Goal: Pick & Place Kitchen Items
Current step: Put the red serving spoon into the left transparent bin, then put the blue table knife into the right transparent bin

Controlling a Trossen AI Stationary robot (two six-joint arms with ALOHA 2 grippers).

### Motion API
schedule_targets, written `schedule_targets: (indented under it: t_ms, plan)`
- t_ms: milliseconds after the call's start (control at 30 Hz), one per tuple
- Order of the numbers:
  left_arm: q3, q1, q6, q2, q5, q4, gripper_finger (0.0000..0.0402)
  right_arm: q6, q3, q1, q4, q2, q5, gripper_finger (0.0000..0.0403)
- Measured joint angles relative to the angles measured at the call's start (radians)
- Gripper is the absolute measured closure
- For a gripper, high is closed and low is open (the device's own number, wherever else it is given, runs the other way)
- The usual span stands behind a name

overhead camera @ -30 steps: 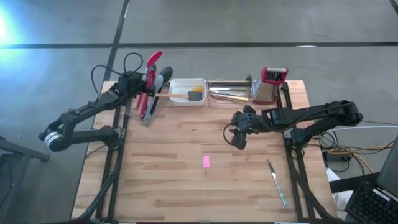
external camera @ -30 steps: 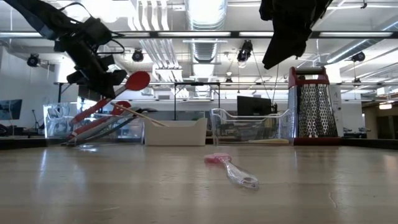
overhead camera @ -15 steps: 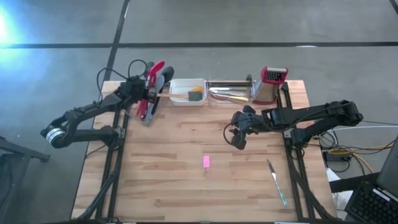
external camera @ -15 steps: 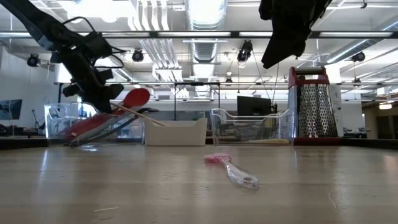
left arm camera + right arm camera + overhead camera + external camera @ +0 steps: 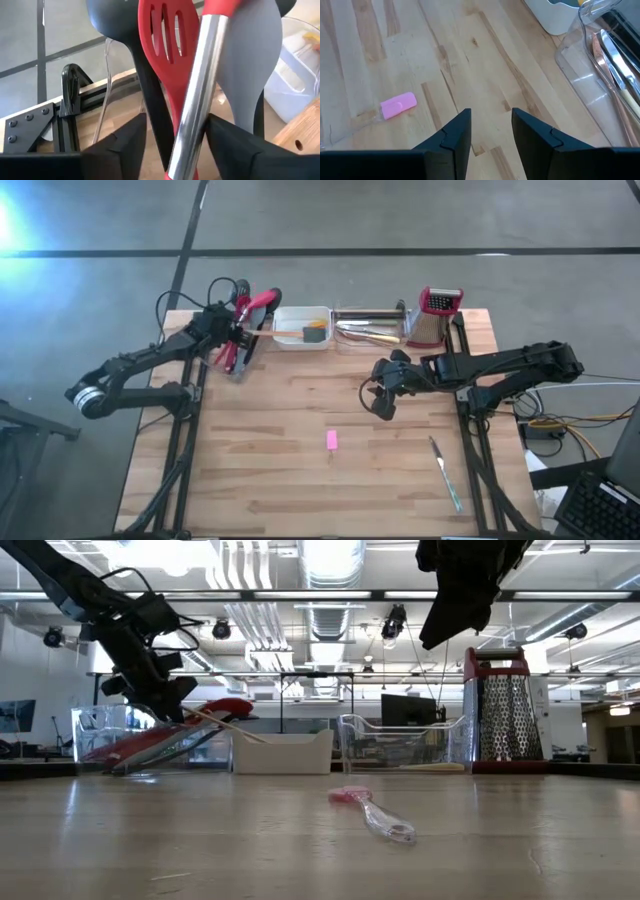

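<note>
My left gripper stands open at the table's far left, over a clear bin of long-handled spoons and spatulas. A red spoon with a metal handle lies between its fingers. The spoon's red head points toward the white tray and rests low on the other utensils. My right gripper hangs open above the table's middle right, with nothing between its fingers. A small brush with a pink head and a clear handle and a thin knife lie flat on the wood. My left gripper has the red spoon's metal handle running between its parted fingers, which come at it from above and lie across it. Whether either finger touches the handle I cannot tell. The spoon lies tilted on the other utensils in the bin.
A clear bin with knives and the red-topped grater stand along the far edge, right of the white tray. Bare wood spreads across the table's near half around the pink-headed brush.
My left gripper moved slightly down and toward the white tray, then opened. The red spoon, earlier held with its head raised, has dropped: its head has swung down and toward the white tray and now lies on the other utensils.
</note>
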Motion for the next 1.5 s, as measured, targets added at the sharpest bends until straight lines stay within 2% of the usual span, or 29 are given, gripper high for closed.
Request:
schedule_targets:
  t_ms: [167, 400, 667, 833, 900, 1000, 1133, 1200, 1367, 1500]
  plan:
    - [0.065, -0.001, 0.020, -0.015, -0.003, -0.095, 0.0170, 0.004, 0.000, 0.000, 0.000, 0.000, 0.000, 0.0261]
    - [0.209, -0.001, 0.016, -0.032, 0.015, -0.276, 0.0166, 0.009, 0.000, 0.000, 0.001, 0.000, -0.001, 0.0269]
    - [0.322, -0.002, 0.003, -0.057, 0.151, -0.375, 0.0166, 0.044, 0.000, 0.001, 0.000, 0.000, -0.008, 0.0274]
    - [0.339, -0.008, -0.032, -0.094, 0.290, -0.391, 0.0166, 0.104, 0.000, 0.001, -0.015, 0.000, -0.078, 0.0268]
    - [0.337, -0.020, -0.042, -0.120, 0.347, -0.383, 0.0166, 0.175, 0.000, 0.008, -0.069, 0.000, -0.150, 0.0267]
    - [0.333, -0.052, -0.072, -0.164, 0.375, -0.384, 0.0166, 0.317, -0.008, 0.053, -0.210, 0.000, -0.236, 0.0270]
    - [0.316, -0.128, -0.117, -0.226, 0.375, -0.321, 0.0166, 0.562, -0.024, 0.178, -0.454, 0.000, -0.242, 0.0279]
    - [0.285, -0.178, -0.142, -0.254, 0.378, -0.250, 0.0166, 0.699, -0.039, 0.260, -0.514, 0.000, -0.241, 0.0283]
    - [0.196, -0.307, -0.149, -0.290, 0.400, -0.041, 0.0166, 1.035, -0.067, 0.492, -0.513, 0.003, -0.244, 0.0287]
    - [0.148, -0.362, -0.149, -0.290, 0.397, 0.069, 0.0165, 1.312, -0.069, 0.673, -0.455, 0.007, -0.248, 0.0283]
